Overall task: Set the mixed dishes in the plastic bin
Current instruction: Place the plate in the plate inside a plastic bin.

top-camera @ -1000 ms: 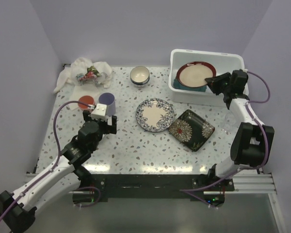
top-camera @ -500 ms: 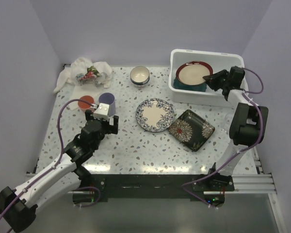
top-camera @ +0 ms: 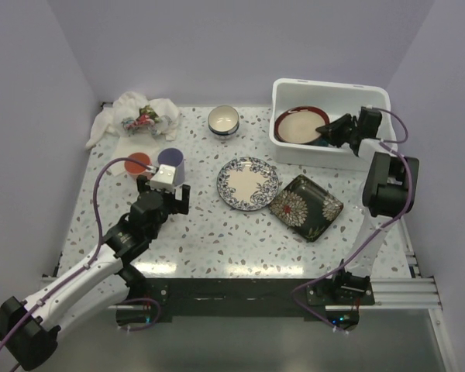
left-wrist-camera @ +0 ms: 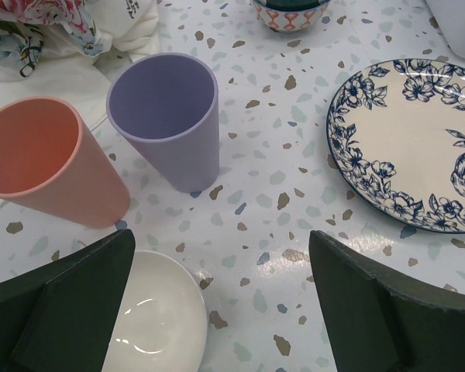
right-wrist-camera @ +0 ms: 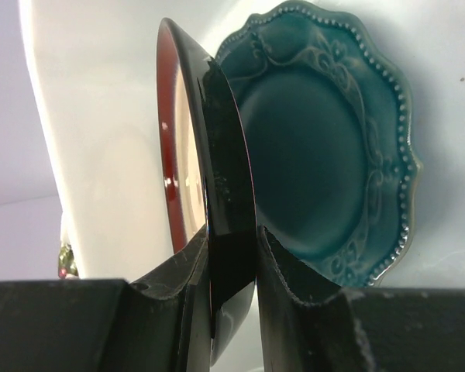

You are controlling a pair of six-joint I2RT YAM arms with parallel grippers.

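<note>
Within plastic bin (top-camera: 329, 84), gripping red-rimmed plate (right-wrist-camera: 182, 155) by its rim with right gripper (right-wrist-camera: 232, 248), tilted face up over teal plate (right-wrist-camera: 318, 147). Likely stiff, glossy, chippable: lower gently, rim hold. Gaping wide at left gripper (left-wrist-camera: 221, 256), near purple cup (left-wrist-camera: 170, 116).

Top cam sits high behind the arm bases, looking down on the whole desk (top-camera: 209, 232). Left wrist cam hangs low and close, facing the purple cup (left-wrist-camera: 167, 116) and blue-patterned plate (left-wrist-camera: 418, 139), both also seen overhead. Right wrist cam is jammed against the red-rimmed plate (right-wrist-camera: 174, 139) in the plastic bin (right-wrist-camera: 101, 116), 1 o'clock overhead.
</note>
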